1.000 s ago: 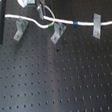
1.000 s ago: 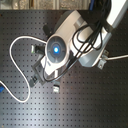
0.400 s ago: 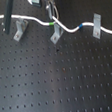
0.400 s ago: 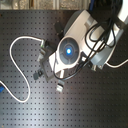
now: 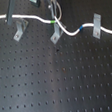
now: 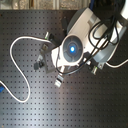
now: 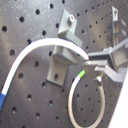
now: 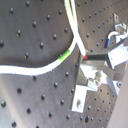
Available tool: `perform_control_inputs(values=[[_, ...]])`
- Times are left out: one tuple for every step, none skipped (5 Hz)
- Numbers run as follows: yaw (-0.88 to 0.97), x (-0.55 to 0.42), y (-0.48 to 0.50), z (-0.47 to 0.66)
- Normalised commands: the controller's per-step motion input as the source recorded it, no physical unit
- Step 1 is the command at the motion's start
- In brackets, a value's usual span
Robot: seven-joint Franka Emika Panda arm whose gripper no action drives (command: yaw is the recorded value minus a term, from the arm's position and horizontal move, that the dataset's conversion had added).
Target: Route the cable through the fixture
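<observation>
Black perforated board (image 5: 61, 86); cable (image 5: 74, 32) runs crosswise over fixtures; gripper (image 7: 95, 67) pinching cable.

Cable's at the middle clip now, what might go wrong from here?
The cable lies over the middle clip; it may slip off rather than seat. The gripper sits close to that clip and might knock it. The slack loop may drag.

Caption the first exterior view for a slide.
White cable draped across three metal fixture brackets on a black perforated board.
</observation>
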Motion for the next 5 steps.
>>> perform_control_inputs(values=[[0.22, -0.121, -0.034, 0.13], [0.16, -0.024, 0.132, 0.19], [0.09, -0.003, -0.001, 0.24], [0.05, -0.006, -0.002, 0.26], [0.03, -0.033, -0.005, 0.29]])
